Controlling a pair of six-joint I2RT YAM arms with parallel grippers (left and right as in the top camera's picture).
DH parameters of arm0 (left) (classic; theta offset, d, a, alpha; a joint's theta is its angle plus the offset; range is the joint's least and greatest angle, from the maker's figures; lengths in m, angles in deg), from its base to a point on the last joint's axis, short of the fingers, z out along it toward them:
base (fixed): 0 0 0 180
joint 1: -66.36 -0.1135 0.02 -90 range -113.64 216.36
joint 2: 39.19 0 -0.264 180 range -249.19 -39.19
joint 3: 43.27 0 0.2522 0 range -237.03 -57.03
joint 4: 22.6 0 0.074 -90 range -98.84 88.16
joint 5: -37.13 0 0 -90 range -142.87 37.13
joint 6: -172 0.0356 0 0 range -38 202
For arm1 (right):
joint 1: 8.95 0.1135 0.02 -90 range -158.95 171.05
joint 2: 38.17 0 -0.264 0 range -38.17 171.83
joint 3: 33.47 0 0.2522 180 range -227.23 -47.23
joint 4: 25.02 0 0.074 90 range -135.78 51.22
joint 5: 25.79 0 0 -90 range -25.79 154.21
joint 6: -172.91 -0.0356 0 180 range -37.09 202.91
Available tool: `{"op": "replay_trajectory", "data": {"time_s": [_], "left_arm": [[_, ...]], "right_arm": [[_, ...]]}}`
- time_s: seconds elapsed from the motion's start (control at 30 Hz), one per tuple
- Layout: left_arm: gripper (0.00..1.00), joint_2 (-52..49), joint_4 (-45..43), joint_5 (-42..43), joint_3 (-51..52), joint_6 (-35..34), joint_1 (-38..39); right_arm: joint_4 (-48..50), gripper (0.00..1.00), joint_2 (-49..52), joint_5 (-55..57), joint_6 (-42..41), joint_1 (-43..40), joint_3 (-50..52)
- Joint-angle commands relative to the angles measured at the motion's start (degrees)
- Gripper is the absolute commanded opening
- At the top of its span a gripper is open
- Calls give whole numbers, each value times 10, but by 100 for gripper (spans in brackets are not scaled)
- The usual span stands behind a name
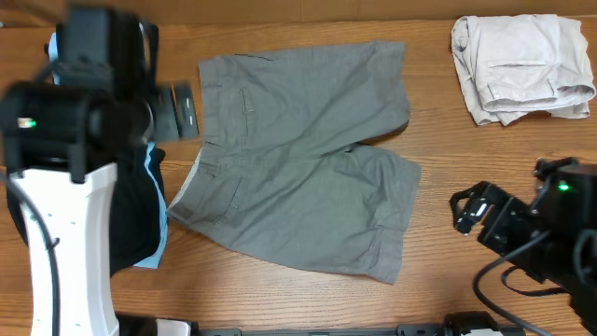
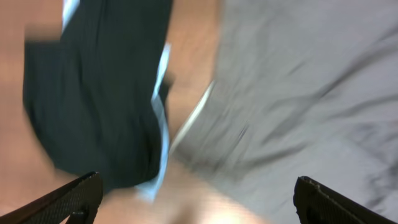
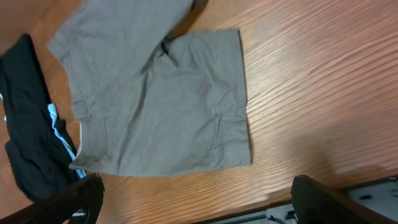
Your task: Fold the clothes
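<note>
The grey shorts lie spread flat in the middle of the table, waistband to the left, both legs pointing right. They also show in the right wrist view and, blurred, in the left wrist view. My left gripper is open and empty above the shorts' waistband corner and the black garment's edge; in the overhead view the arm hides it. My right gripper is open and empty, to the right of the shorts' lower leg; its fingers frame bare table.
A black garment with light-blue stripes lies at the left beside the waistband, partly under my left arm. Folded beige shorts sit at the back right. The table's front edge is close to my right gripper.
</note>
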Motion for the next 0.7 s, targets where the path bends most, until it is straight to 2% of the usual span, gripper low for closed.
{"op": "replay_trajectory", "data": {"time_s": [0.0,0.07,0.13,0.2,0.33,0.5,0.6,0.67], "left_arm": [[100,22,-33,-64,148,-181,-1],[100,26,-67,-64,231,-273,-4],[100,23,-117,-53,304,-308,-8],[100,18,-180,-38,379,-308,-15],[99,7,-293,-7,494,-309,-32],[96,6,-384,0,577,-344,-39],[90,6,-443,3,618,-344,-39],[84,6,-486,12,650,-344,-39]], "right_arm": [[39,100,10,-45,-24,10,68],[83,100,10,-81,-17,10,117],[125,100,10,-111,-2,10,173],[156,99,14,-128,-2,10,229],[198,91,26,-133,-2,24,319],[250,90,38,-143,-5,66,376],[274,84,50,-140,-13,107,385],[281,82,61,-117,-48,137,385]]}}
